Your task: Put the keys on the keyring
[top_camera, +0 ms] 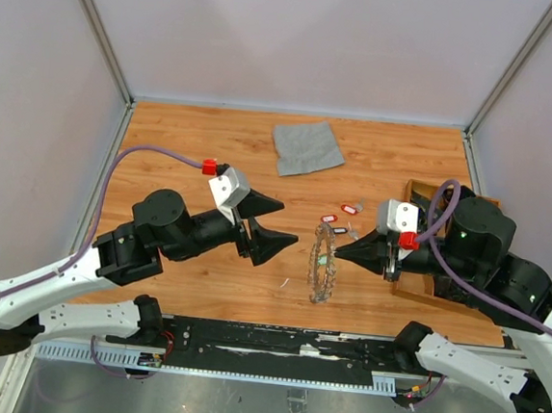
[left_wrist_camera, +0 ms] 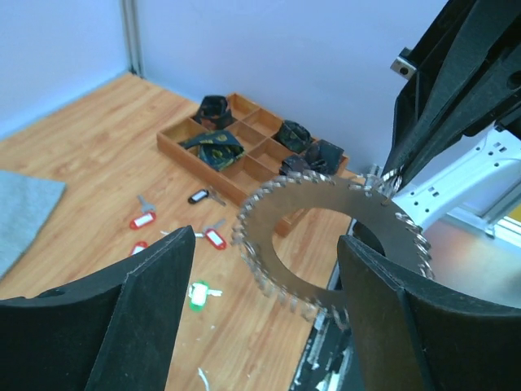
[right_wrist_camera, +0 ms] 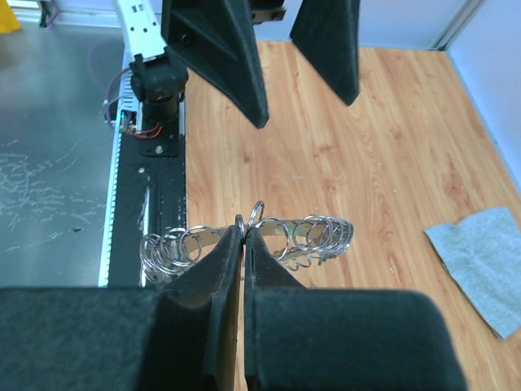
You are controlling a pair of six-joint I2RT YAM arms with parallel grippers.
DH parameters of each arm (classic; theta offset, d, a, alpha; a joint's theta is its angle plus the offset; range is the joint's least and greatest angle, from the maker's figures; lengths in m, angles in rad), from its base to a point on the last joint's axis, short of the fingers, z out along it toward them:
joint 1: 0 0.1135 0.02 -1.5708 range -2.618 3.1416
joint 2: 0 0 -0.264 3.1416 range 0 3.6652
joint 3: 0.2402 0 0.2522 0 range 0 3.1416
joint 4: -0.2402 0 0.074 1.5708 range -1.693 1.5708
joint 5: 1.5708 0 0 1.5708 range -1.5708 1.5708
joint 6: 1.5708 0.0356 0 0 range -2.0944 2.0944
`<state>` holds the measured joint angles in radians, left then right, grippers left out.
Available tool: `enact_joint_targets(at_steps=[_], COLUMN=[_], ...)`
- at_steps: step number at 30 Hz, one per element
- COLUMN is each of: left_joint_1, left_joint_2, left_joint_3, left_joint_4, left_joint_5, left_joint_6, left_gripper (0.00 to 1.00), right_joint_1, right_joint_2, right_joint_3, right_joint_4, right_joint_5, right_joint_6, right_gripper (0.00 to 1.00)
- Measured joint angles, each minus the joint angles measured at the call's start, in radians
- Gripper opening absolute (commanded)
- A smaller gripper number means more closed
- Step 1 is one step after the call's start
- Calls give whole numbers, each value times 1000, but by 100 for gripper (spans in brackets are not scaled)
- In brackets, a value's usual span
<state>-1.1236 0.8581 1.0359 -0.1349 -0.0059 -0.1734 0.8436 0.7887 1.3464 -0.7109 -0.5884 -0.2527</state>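
The silvery keyring (left_wrist_camera: 313, 194), fringed with small wire loops, stands upright on edge. Red-, black- and green-tagged keys (left_wrist_camera: 215, 238) lie scattered near it.

My right gripper (right_wrist_camera: 244, 232) pinches the keyring (right_wrist_camera: 317, 235) by its rim, jaws pressed together on the thin metal. I see the ring edge-on, its small wire loops fanning out on both sides of my fingertips. Beyond it, over the wooden table (right_wrist_camera: 391, 163), the left gripper (right_wrist_camera: 305, 110) faces me, fingers spread well apart. A grey cloth (right_wrist_camera: 479, 265) lies at the back middle of the table.
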Motion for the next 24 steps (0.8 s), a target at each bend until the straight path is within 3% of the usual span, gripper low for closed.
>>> enact_joint_targets(at_steps=[6, 12, 14, 17, 19, 21, 24], left_joint_1=[-6, -6, -6, -6, -17, -69, -246], left_joint_2=[17, 29, 20, 10, 24, 43, 63], left_joint_3=[34, 57, 56, 67, 92, 111, 104], left_joint_4=[-25, -96, -107, -124, -143, -142, -131], left_joint_5=[-35, -44, -29, -5, 8, -5, -89], left_joint_6=[75, 94, 101, 116, 127, 145, 199], left_gripper=[88, 92, 90, 77, 75, 76, 77], right_joint_1=[0, 0, 0, 0, 0, 0, 0], right_joint_2=[22, 27, 27, 30, 33, 36, 45], right_joint_3=[14, 11, 7, 6, 6, 8, 27], right_joint_4=[-63, -73, -72, -72, -74, -78, -106], right_joint_5=[-18, -10, -10, -10, -14, -20, -41], right_joint_6=[-15, -14, -14, -14, -14, -15, -24], right_gripper=[1, 1, 0, 1, 1, 1, 1])
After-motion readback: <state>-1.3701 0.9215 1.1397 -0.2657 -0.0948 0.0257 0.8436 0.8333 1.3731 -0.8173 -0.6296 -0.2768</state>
